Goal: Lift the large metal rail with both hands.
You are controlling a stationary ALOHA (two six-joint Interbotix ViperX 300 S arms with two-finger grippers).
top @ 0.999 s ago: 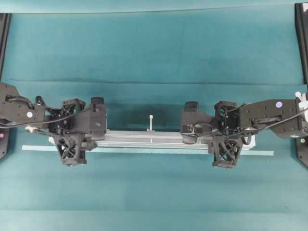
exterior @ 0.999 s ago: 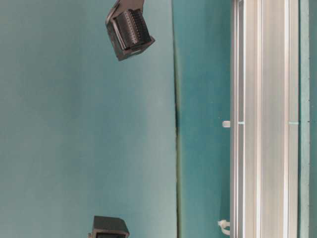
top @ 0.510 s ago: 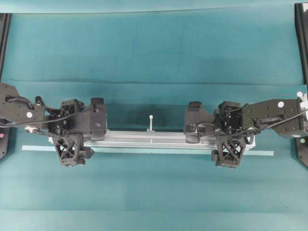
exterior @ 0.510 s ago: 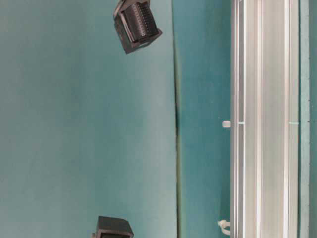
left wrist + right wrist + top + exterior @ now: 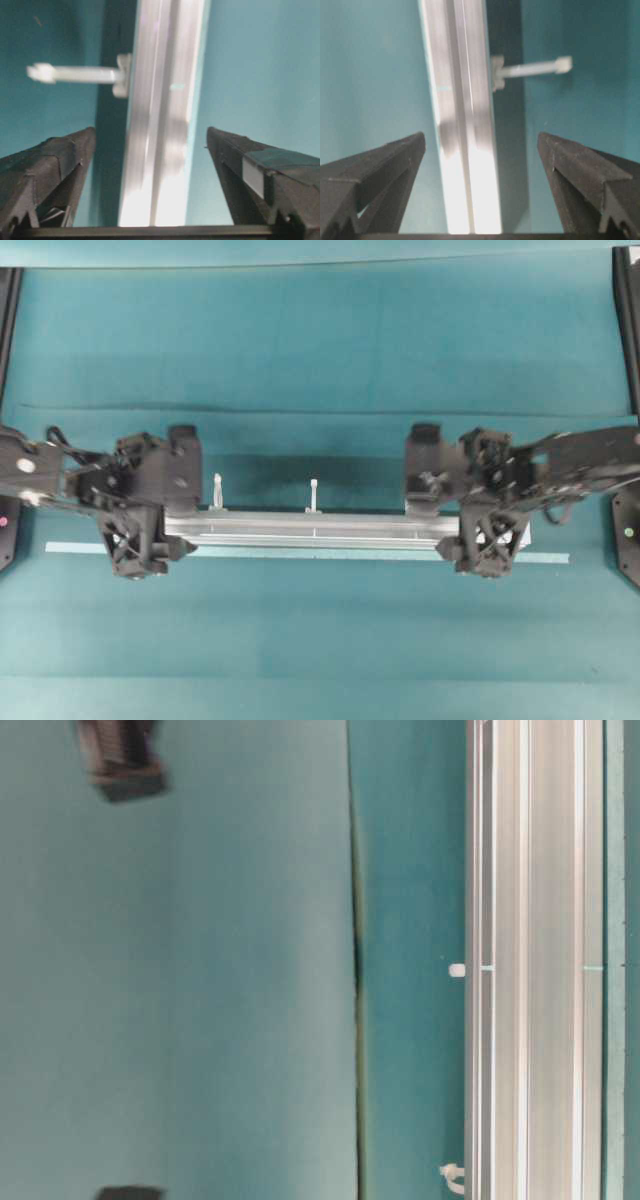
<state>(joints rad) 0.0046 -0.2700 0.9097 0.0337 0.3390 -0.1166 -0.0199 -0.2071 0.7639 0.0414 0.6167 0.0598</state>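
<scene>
Both grippers now spread wide vs 1 s ago, pulled outward. Left gripper (image 5: 148, 523) & right gripper (image 5: 478, 523) open, straddling rail (image 5: 310, 530) mid-frame, not gripping.

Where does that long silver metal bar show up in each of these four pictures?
Overhead: the large metal rail lies level across the lower middle.
Table-level: it runs top to bottom down the right side.
Left wrist: it runs up the middle, between the open claw's fingers.
Right wrist: up the middle, slightly left.
Shared landmark: a white zip tie sticking out sideways from the rail.
</scene>
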